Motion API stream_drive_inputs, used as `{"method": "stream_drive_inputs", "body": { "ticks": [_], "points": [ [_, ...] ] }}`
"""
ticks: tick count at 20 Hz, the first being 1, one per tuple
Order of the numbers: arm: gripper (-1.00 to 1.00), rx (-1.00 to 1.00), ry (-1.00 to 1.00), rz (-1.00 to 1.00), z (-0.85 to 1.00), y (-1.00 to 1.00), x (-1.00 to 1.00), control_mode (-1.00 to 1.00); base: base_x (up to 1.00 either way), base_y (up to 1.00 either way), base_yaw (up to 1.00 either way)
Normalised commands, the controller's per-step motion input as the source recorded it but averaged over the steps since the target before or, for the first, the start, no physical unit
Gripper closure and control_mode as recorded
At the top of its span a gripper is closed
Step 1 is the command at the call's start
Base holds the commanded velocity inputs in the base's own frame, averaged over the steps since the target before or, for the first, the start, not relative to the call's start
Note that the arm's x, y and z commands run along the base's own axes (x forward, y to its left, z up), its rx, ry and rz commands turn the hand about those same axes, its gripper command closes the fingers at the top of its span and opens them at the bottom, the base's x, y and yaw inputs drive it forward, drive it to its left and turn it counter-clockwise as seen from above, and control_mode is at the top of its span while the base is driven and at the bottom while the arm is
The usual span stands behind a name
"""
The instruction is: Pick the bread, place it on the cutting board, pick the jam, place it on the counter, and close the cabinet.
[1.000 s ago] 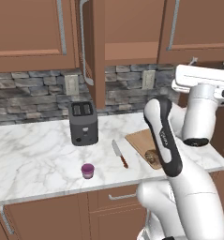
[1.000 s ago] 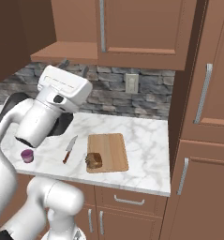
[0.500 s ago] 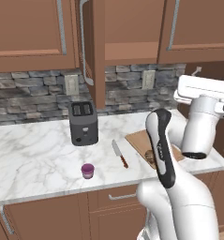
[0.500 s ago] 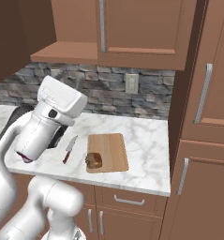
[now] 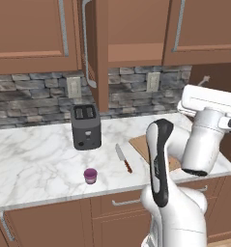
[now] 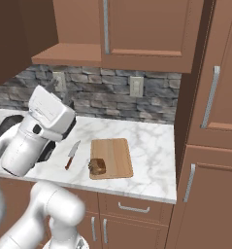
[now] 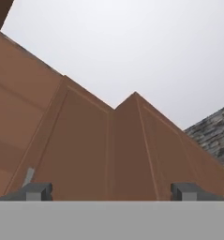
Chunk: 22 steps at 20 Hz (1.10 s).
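Lower now, the arm's white wrist has swung down; gripper (image 7: 111,191) spread wide, empty. Bread (image 6: 97,166) on cutting board (image 6: 112,154), whose length runs toward the wall; jam (image 5: 90,175) upright on marble counter (image 5: 35,159).

Veined marble counter (image 5: 35,154), wooden cutting board (image 6: 112,156), crusty bread (image 6: 97,167)
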Motion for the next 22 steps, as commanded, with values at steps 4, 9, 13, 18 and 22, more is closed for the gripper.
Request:
{"method": "stream_drive_inputs", "body": {
  "ticks": [4, 9, 13, 18, 22],
  "points": [
    [-1.00, 0.00, 0.00, -0.06, 0.03, 0.35, -0.42, -1.00, 0.00, 0.00, 0.00],
    [-1.00, 0.00, 0.00, -0.06, 0.04, 0.39, -0.48, -1.00, 0.00, 0.00, 0.00],
    [-1.00, 0.00, 0.00, -0.06, 0.06, 0.40, -0.48, -1.00, 0.00, 0.00, 0.00],
    [-1.00, 0.00, 0.00, -0.04, 0.06, 0.41, -0.48, -1.00, 0.00, 0.00, 0.00],
    [-1.00, 0.00, 0.00, -0.02, 0.08, 0.39, -0.45, -1.00, 0.00, 0.00, 0.00]
  ]
}}
